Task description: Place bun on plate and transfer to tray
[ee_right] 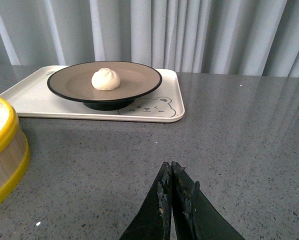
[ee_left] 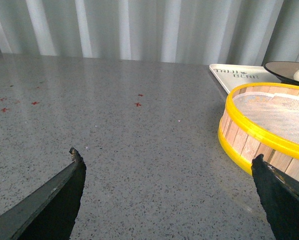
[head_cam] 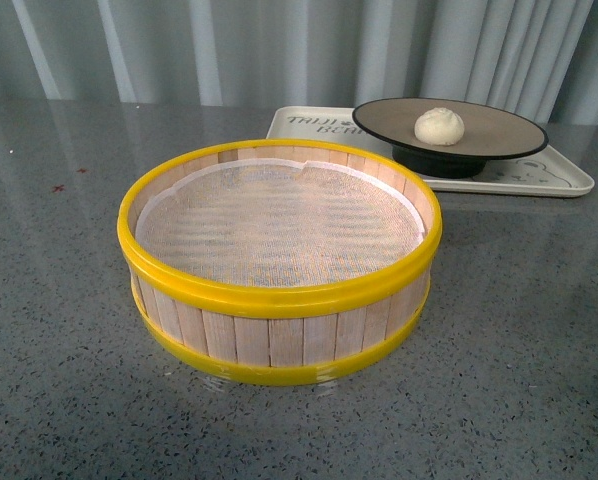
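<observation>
The cream-white bun [head_cam: 439, 126] sits on the grey-brown plate [head_cam: 499, 128] with a black rim, and the plate stands on the cream-white tray [head_cam: 559, 178] at the back right. The right wrist view shows the same bun [ee_right: 106, 79], plate [ee_right: 139, 77] and tray [ee_right: 34, 100]. My right gripper [ee_right: 170, 167] is shut and empty, low over the table, well short of the tray. My left gripper [ee_left: 167, 159] is open and empty over bare table, left of the steamer basket. Neither arm shows in the front view.
A yellow-rimmed wooden steamer basket [head_cam: 279, 262] with a white cloth liner stands in the middle of the grey speckled table; its edge shows in the left wrist view [ee_left: 269, 125] and right wrist view [ee_right: 4, 150]. Grey curtains hang behind.
</observation>
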Controlling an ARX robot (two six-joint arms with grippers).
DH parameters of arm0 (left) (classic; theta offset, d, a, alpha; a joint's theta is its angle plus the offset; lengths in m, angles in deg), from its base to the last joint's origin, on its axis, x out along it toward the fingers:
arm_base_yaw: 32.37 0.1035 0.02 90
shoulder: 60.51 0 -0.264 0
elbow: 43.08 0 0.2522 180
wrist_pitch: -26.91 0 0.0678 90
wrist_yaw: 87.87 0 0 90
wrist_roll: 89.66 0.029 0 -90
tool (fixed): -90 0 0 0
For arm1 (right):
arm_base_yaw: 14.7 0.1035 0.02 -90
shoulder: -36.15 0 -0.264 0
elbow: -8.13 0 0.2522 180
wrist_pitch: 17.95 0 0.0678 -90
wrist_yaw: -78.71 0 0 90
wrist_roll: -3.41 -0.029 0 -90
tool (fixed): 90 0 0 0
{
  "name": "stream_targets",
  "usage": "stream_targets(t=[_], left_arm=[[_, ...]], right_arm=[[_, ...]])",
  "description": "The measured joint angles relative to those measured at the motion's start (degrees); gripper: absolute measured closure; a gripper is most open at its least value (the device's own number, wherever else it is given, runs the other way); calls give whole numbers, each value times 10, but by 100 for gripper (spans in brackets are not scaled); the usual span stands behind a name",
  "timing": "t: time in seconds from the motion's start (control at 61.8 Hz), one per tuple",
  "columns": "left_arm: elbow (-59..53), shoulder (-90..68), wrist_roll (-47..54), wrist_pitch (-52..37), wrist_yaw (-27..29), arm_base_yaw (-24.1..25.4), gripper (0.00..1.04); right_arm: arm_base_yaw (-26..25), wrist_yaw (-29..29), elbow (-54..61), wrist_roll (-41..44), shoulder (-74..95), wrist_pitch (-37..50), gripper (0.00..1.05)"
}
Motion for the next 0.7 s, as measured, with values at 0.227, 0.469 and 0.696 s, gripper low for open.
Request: stream_targets(t=[0.227,0.469,0.696], left_arm=[[0,0,0,0,0,0,7],[0,0,0,0,0,0,7],[0,0,0,0,0,0,7]], right_arm=[[0,0,44,0,-51,-12,103],[0,0,55,-1,-170,-113,103],[0,0,57,-1,-253,-189,103]])
